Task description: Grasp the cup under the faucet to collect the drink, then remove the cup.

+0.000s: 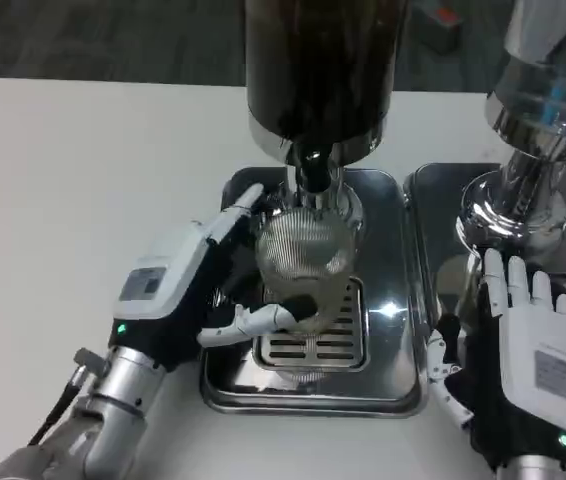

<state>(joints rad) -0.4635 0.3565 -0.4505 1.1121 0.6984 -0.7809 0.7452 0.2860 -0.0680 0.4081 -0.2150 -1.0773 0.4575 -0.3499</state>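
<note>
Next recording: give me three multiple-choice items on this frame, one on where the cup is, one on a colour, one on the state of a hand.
1. Where is the cup?
A. on the bare table, left of the tray
B. under the faucet, over the drip tray
C. beside the right hand

2. What colour is the table?
A. white
B. black
C. brown

3. What is the left hand doing?
A. lying flat on the table
B. pressing the faucet
C. letting go of the cup

Key:
1 B: the cup is directly below the spout, above the grate.
2 A: the bare surface left of the tray is white.
3 C: its fingers are opening at the cup, while the right hand lies spread, holding nothing.
</note>
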